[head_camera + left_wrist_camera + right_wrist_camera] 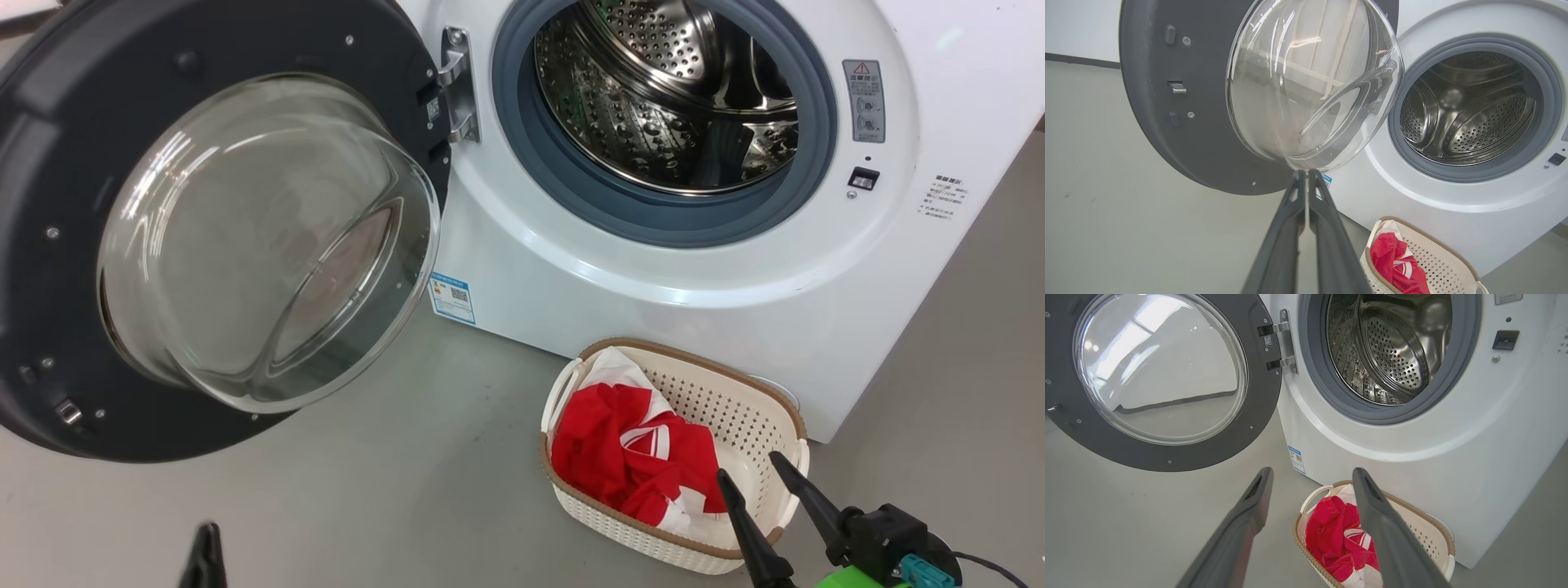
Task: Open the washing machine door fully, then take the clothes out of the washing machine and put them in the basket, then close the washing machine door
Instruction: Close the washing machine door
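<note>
A: While the door (pixel 49 269) hangs wide, where are the clothes (pixel 604 449)?
B: In the basket (pixel 718 408), grey floor (pixel 367 490), beside the washer (pixel 653 310); right gripper (pixel 749 465), splayed and empty, hides its corner. Left gripper (pixel 1307 174) pinched together, empty.

The large round washing machine door (pixel 49 269) shows a wide dark grey ring of matt plastic, and its bulging window bowl (pixel 261 245) is clear, smooth glass with bright reflections. The big white washing machine (pixel 653 282) has a smooth, glossy front. Its grey gasket (pixel 653 224) looks like matt rubber, its perforated drum (pixel 653 122) is shiny steel, and the hinge (pixel 459 82) is bright metal. The small cream-white basket (pixel 735 408) is perforated plastic with a brown woven-look rim (pixel 678 351). The bright red and white clothes (pixel 604 449) are soft, wrinkled cloth. The grey floor (pixel 367 506) is smooth and matt. The long dark fingers (pixel 816 502) of the right gripper (pixel 749 465) look like matt plastic.
</note>
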Robot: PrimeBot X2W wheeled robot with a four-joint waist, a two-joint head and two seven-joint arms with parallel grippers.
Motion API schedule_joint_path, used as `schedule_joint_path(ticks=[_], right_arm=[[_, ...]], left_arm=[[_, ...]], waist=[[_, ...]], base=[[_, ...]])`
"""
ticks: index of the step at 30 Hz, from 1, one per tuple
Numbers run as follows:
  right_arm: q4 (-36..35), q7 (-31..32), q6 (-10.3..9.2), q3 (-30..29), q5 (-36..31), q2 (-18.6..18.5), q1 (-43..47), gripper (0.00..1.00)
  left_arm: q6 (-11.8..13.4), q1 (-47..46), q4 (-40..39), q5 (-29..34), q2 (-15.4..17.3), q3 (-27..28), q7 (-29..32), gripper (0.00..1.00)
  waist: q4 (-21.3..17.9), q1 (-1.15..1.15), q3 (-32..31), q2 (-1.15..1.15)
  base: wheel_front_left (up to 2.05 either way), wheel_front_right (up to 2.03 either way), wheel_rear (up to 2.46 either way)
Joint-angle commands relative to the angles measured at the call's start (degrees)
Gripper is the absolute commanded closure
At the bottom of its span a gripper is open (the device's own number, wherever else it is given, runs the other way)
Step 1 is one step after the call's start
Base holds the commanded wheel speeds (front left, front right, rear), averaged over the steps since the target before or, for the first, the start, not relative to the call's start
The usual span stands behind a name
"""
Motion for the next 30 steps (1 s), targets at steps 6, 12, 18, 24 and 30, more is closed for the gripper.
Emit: schedule_joint_path(ticks=[6,12,18,24,30], right_arm=[[-1.8,-0.4,0.28,-0.4,0.3,0.1,-0.6,0.00],[-2.4,-0.4,0.28,-1.9,-0.2,0.6,0.3,0.00],[-3.0,-0.4,0.28,-3.1,-0.8,0.9,-0.2,0.00],[-3.3,-0.4,0.28,-3.6,-1.4,0.8,-2.0,0.00],[-3.4,-0.4,0.28,-4.1,-1.8,0.7,-3.0,0.00]], left_arm=[[-3.8,-9.3,-9.4,4.4,0.3,8.8,-0.3,1.00],[-6.4,-22.0,-17.8,8.4,5.2,18.1,-0.3,1.00],[-6.8,-37.4,-14.4,1.0,15.5,24.2,-0.3,1.00],[-6.9,-47.3,0.8,-8.9,23.9,29.0,-0.3,1.00],[-6.9,-55.3,25.7,-22.3,31.2,27.6,6.7,1.00]], waist=[[-0.1,0.00,0.2,0.00],[-0.3,0.00,0.9,0.00],[-1.4,0.00,2.9,0.00],[-3.3,0.00,5.8,0.00],[-3.9,0.00,7.7,0.00]], base=[[0.00,0.00,0.00],[0.00,0.00,0.00],[0.00,0.00,0.00],[0.00,0.00,0.00],[0.00,0.00,0.00]])
